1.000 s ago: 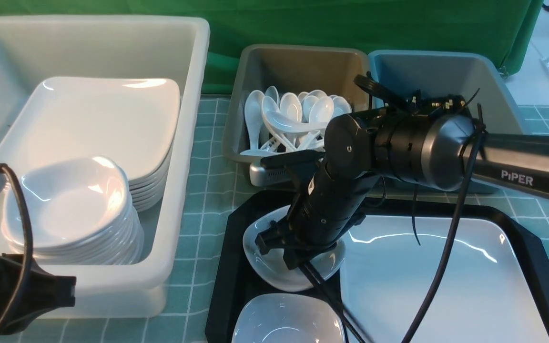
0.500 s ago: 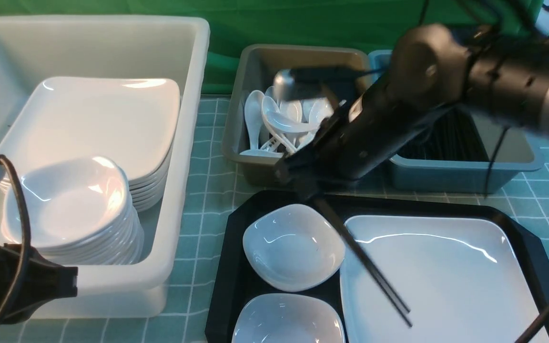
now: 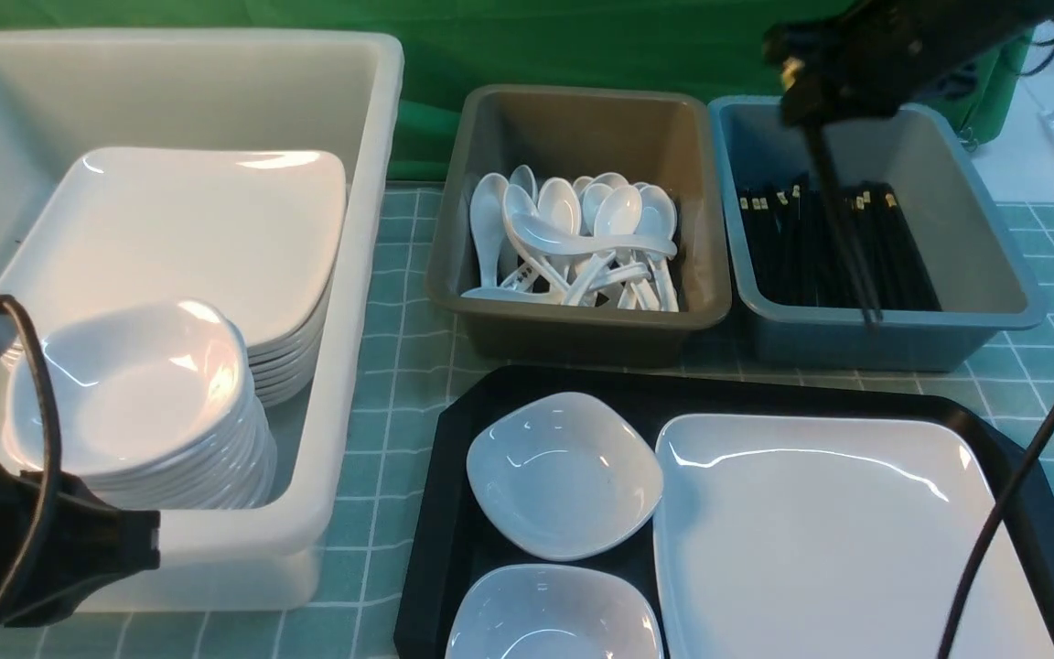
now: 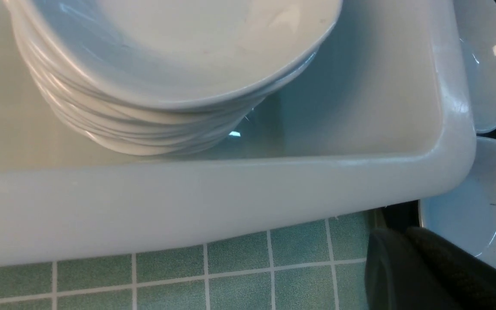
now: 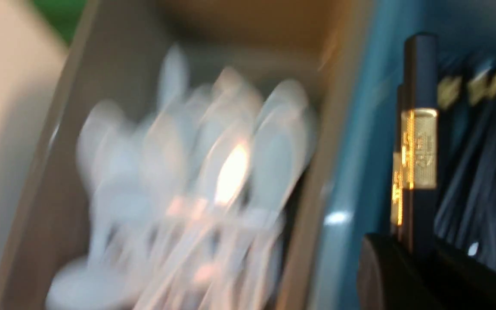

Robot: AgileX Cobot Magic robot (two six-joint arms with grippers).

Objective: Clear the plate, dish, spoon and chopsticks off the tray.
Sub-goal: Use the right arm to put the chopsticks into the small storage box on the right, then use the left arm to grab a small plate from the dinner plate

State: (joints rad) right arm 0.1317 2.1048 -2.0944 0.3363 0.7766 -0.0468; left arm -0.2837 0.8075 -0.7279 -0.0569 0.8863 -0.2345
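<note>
chopsticks held at the blue tub

front view: the right gripper [image 3: 806, 105] grips the chopsticks [image 3: 843, 220], blurred, seemingly above the blue tub [image 3: 893, 318]. the plate [image 3: 843, 540] and two dishes [image 3: 564, 476] sit on the tray [image 3: 737, 389].

left wrist view: the left gripper [image 4: 405, 234] is closed, near the white tub [image 4: 213, 202].

right wrist view: gold bands [image 5: 420, 148] show on the held pair; spoons [image 5: 226, 172] fill the brown tub [image 5: 256, 62].
</note>
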